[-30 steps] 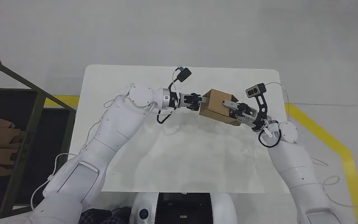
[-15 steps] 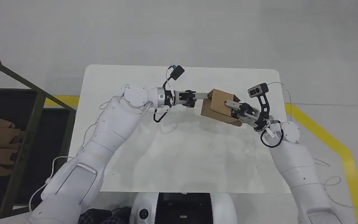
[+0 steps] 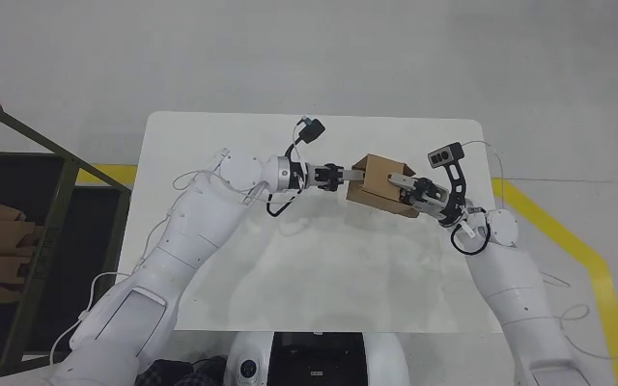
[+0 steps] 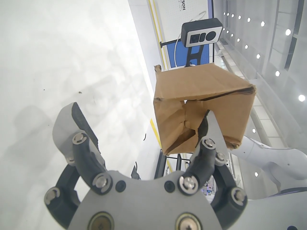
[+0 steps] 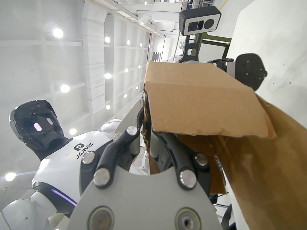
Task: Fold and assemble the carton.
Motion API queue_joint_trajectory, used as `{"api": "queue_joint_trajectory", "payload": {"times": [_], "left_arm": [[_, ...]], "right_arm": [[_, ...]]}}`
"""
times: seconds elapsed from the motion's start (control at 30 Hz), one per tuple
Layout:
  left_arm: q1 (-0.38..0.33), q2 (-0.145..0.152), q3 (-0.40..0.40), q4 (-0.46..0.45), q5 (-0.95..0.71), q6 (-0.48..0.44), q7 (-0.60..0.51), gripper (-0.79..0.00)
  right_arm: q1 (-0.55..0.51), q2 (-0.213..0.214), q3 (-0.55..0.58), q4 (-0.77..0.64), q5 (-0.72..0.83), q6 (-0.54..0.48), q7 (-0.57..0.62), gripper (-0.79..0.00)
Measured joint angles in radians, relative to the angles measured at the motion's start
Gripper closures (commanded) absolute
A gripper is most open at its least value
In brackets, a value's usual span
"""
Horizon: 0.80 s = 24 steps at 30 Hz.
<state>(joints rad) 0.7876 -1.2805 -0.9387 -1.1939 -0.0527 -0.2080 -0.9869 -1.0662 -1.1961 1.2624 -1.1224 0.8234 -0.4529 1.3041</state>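
White bench (image 3: 290, 280), top view: brown carton (image 3: 381, 183) held above it, between left pincer (image 3: 348, 177) and right pincer (image 3: 410, 190). Left wrist view: left pincer (image 4: 141, 116) spread open, one finger (image 4: 211, 125) touching the carton's folded end flaps, the other well clear. Right wrist view: right pincer (image 5: 149, 132) clamped on a carton wall edge. Handling, judged: light, thin card, easily creased; best held at wall edges, with flaps pressed gently.

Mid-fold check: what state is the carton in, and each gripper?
carton: squared into a box, one end's flaps folded in, a flap at the other end open.
left gripper: open, one finger against the folded flaps.
right gripper: shut on the carton's edge.
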Motion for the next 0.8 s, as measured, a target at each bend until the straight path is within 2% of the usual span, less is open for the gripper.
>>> {"api": "queue_joint_trajectory", "payload": {"times": [0.53,0.8], "left_arm": [[-0.010,-0.005,0.018,-0.004,-0.007,0.003,-0.007,-0.785],[0.009,0.007,-0.036,0.024,-0.013,0.004,0.055,-0.785]], "right_arm": [[-0.006,-0.002,0.001,-0.012,-0.003,0.000,-0.003,0.000],[-0.001,0.002,0.014,0.009,-0.017,-0.002,-0.009,0.000]]}}
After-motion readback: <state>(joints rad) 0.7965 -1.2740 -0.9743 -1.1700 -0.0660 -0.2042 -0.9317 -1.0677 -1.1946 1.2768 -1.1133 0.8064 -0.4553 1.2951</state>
